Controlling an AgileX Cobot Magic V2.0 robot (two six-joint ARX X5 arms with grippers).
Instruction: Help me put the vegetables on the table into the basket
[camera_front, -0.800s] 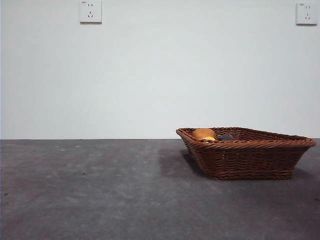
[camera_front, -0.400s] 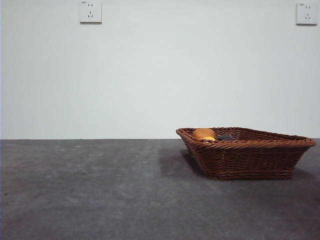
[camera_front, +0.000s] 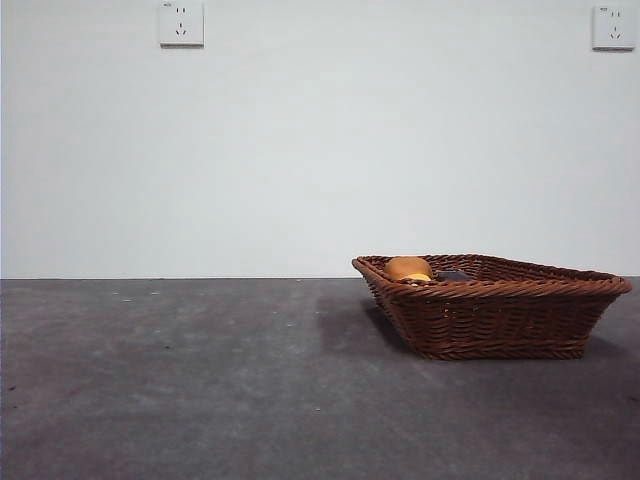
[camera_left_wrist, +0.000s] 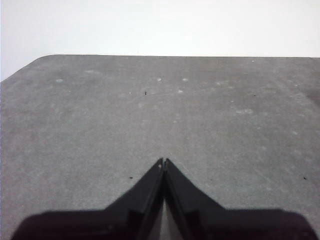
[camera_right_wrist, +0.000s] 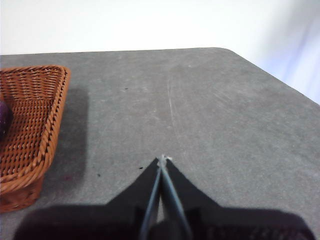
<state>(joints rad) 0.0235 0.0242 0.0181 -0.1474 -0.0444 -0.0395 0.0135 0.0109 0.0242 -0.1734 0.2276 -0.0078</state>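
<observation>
Front view, basket (camera_front: 490, 310) holding potato (camera_front: 407, 267), corn (camera_front: 418, 278), eggplant (camera_front: 455, 275), both tools closed, empty.

Nothing has changed across the front views: the basket (camera_front: 492, 305) and its contents sit exactly as a second ago

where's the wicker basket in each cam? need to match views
Front view: the wicker basket sits right of centre on the table, with a potato showing above its rim.
Left wrist view: not in the picture; only table and the shut left claw.
Right wrist view: one corner of the basket at the picture's left edge, beside the shut right claw.
Shared landmark: the table's far edge against the white wall.
</observation>
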